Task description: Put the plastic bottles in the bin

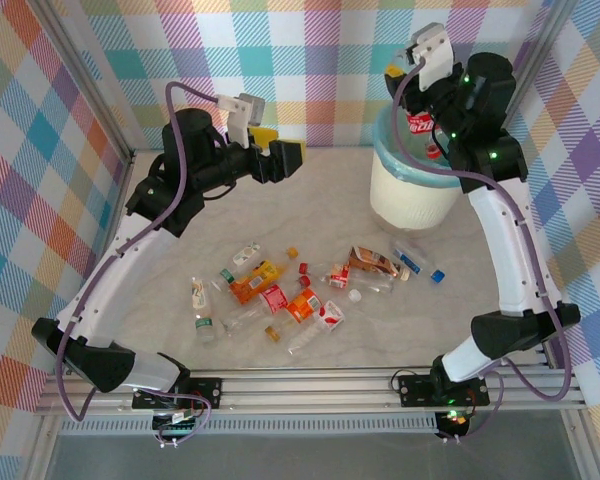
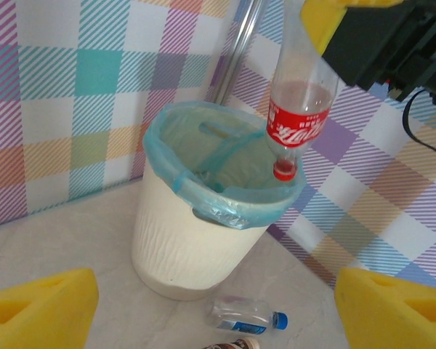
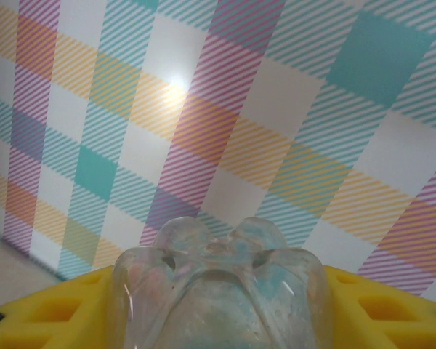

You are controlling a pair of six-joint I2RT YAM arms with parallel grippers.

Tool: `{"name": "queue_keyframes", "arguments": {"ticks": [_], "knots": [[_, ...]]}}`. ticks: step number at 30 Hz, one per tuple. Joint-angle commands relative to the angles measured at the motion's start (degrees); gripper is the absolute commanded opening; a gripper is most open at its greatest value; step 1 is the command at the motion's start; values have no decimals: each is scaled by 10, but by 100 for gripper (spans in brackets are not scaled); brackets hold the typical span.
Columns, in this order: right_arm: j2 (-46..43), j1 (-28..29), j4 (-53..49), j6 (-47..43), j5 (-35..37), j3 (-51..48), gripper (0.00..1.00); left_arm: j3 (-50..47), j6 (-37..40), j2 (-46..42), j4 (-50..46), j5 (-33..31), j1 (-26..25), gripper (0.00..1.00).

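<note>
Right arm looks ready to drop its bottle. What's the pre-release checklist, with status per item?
1. Right gripper closed on the red-label bottle, which hangs upside down: ok.
2. Bottle over the bin opening: ok from the top view, though its low end looks close to the rim in the left wrist view.
3. Bin upright, teal liner over the rim: ok.
4. Left gripper open, empty, apart from the bin: ok.
5. Vertical gap between bottle and rim: cannot tell.
</note>
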Motion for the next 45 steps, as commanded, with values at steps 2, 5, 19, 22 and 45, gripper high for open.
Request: {"name": "queue_keyframes", "arguments": {"ticks": [2,5,19,22,45], "knots": [[25,-2,54,3,6,14,49,-3,-11,-12,16,16,-8,85],[33,-2,86,4,12,-21,49,-3,-9,-11,14,12,-8,85],[-10,-1,238,60,82,-264,55,-2,3,7,3,10,-8,85],[-14,-2,257,58,104,-296,58,9,-5,18,-1,13,-8,85],[-21,-21,264,108,130,-355,72,5,-21,29,-23,-9,-8,86]]}}
